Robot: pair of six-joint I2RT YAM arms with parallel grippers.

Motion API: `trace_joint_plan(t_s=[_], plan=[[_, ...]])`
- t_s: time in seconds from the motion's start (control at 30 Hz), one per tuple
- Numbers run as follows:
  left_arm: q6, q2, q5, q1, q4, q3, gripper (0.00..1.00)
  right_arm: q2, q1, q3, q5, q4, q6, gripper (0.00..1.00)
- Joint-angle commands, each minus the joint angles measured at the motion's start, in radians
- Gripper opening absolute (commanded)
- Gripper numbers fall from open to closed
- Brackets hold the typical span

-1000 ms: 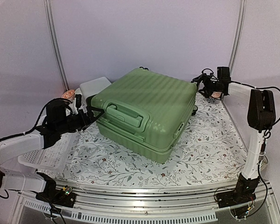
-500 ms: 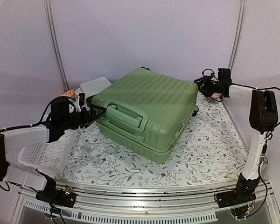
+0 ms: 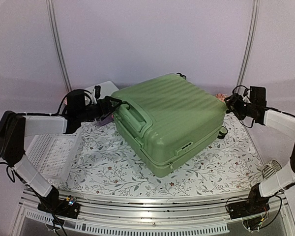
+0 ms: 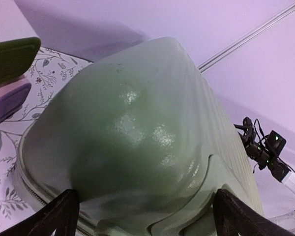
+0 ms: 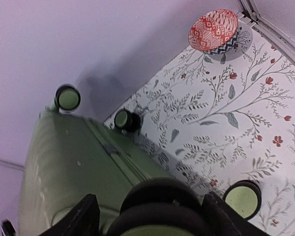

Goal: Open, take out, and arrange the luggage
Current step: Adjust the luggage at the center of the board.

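The large light-green ribbed hard-shell suitcase (image 3: 169, 120) is laid closed mid floral surface (image 3: 113, 172), axis 8 to 2 o'clock, its handle-end corner flanked by the wide-spread left gripper (image 3: 113, 103), a black wheel (image 5: 160, 206) straddled by the right gripper (image 3: 230, 101), whose grip cannot be told.

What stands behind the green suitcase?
A red patterned bowl shows at the far right, a white box at the far left. The luggage hides the rest.
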Motion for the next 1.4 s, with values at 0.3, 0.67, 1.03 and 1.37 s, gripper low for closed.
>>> trace_joint_plan(t_s=[0.3,0.67,1.03,1.37], plan=[[0.077,0.217,-0.02,-0.122,0.027,0.227,0.98,-0.421,0.041,-0.108,0.335,-0.355,-0.314,0.9],[0.292,-0.146,-0.197,-0.124,-0.305,0.07,0.98,-0.474,0.284,0.061,0.268,-0.442,-0.513,0.9],[0.31,-0.596,-0.332,-0.078,-0.372,-0.237,0.98,-0.513,0.565,-0.004,-0.008,-0.375,-0.671,0.87],[0.265,-0.566,-0.065,-0.136,-0.212,-0.332,0.98,-0.505,0.939,-0.122,0.078,-0.348,-0.592,0.85]])
